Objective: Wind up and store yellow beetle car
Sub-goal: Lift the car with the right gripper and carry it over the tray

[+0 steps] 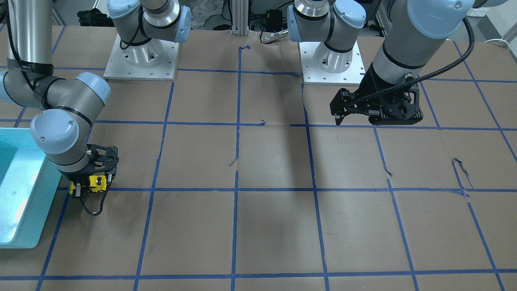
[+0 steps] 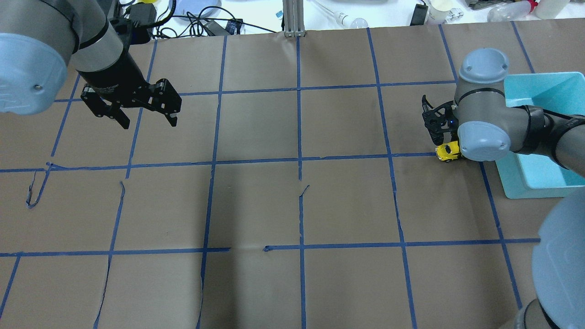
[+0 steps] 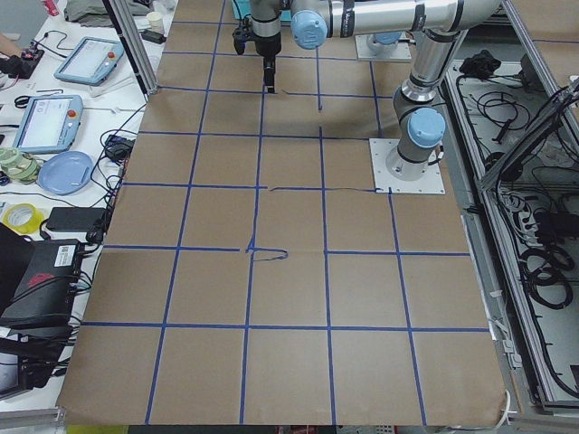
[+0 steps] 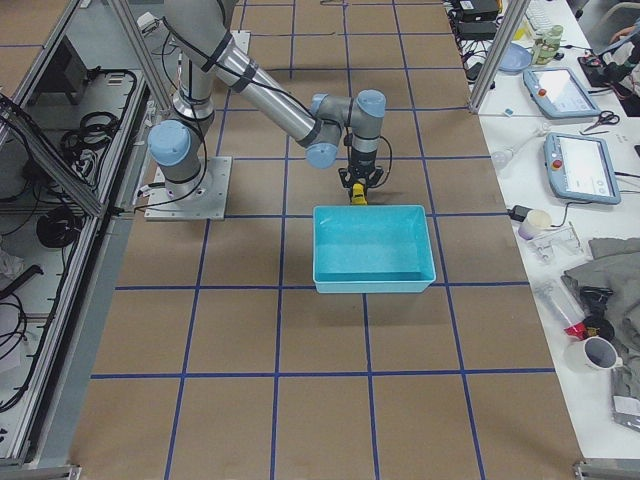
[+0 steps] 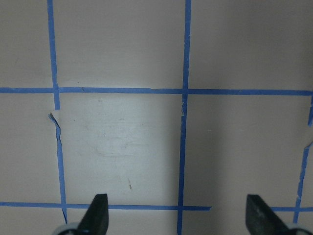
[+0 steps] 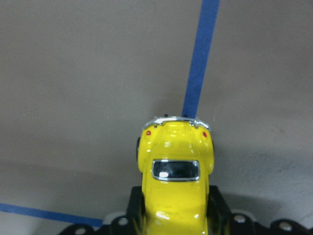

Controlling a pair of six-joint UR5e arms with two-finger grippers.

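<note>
Well, the table (image 2: pixel 274 205) is mostly bare, and the bin (image 4: pixel 372 248) sits at the robot's right end, where I judge the car belongs. My left jaws hang released, well apart from it all. My right jaws are clenched on the car (image 6: pixel 176 181), low over a tape line (image 6: pixel 198 58) just beside the bin; whether the wheels touch I cannot tell. For winding, I reckon I should press the wheels firmly down and drag straight along the car's axis — no twist — before lifting.

Glossy yellow beetle car (image 6: pixel 175 193), matt paper table (image 1: pixel 274 230)
</note>
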